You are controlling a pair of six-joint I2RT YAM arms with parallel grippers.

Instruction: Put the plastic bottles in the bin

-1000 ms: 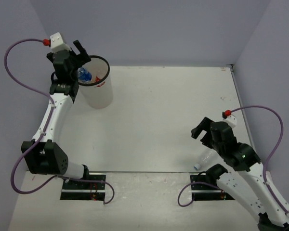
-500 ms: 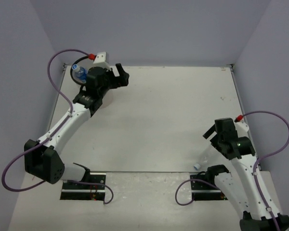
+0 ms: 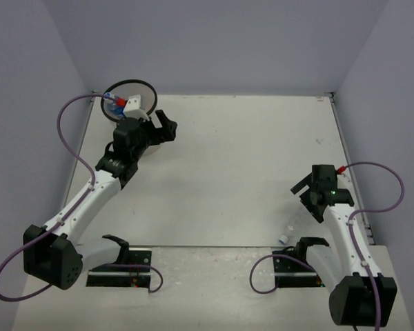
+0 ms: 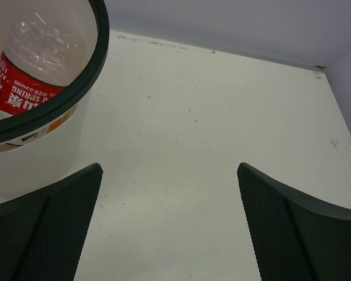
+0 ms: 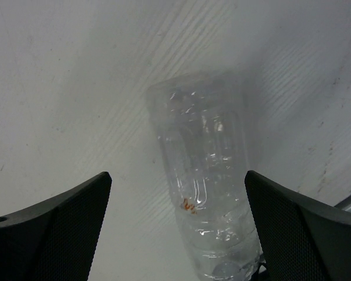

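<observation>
Both wide open and empty: left gripper (image 4: 169,170), right gripper (image 5: 176,175). Beneath the right, clear bottle (image 5: 206,152): probably light, thin-walled, slippery; grip gently mid-body.

We see a white matte table (image 3: 234,165) w/ faint scuffs & dark specks, walls on 3 sides. At the far-left corner the bin (image 3: 131,82) stands upright on it. Near-right, a plain clear bottle (image 5: 202,175) lies on its side on the tabletop, close to the right of 2 black base plates (image 3: 297,272) fixed along the near edge.
</observation>
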